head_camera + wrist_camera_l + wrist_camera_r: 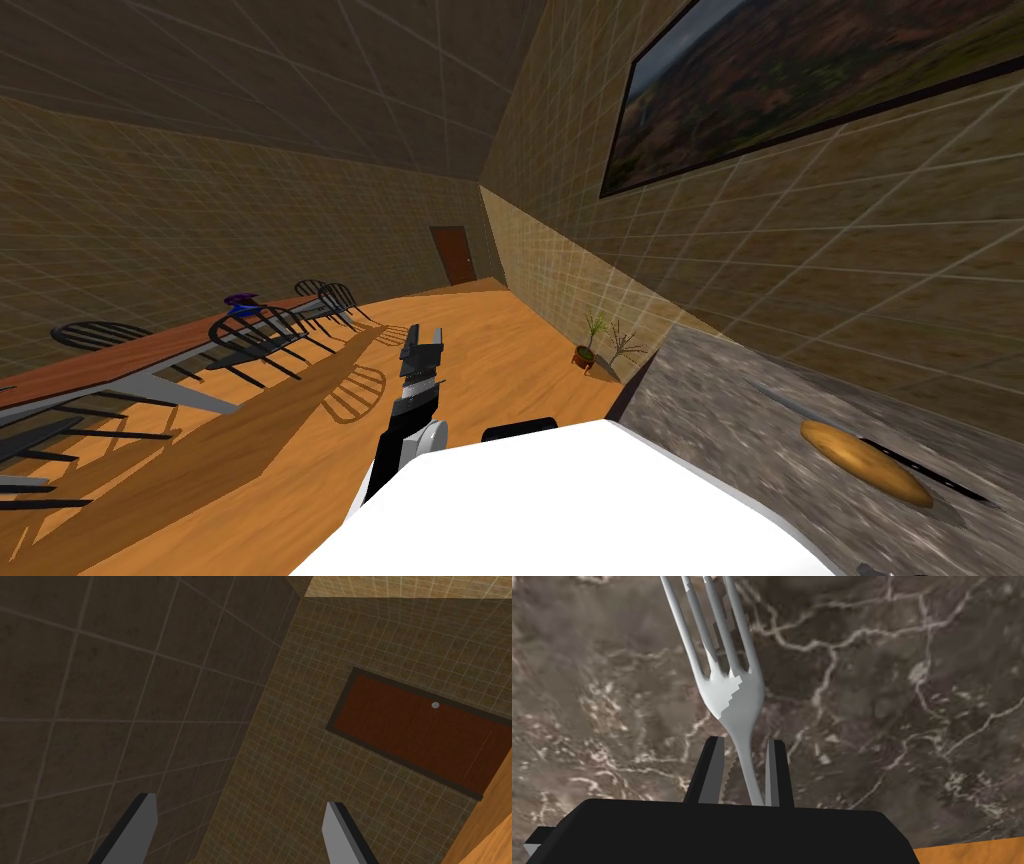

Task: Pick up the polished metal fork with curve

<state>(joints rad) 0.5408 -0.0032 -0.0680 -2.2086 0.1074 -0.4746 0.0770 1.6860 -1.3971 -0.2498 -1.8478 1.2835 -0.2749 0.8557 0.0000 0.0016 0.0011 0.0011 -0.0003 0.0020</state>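
since the right gripper (745,743) has its fingers drawn close on the neck of the silvery fork (734,688), tines out over the veined stone counter (887,701), the grasp looks made; lifting clear is left. the head view adds a loaf (865,462) at lower right and the left gripper (420,345) mid-frame, fingers wide apart, empty.

L tool (424,336) out over wood floor (480,330) — bread loaf (866,461) on stone counter (715,420), R side.
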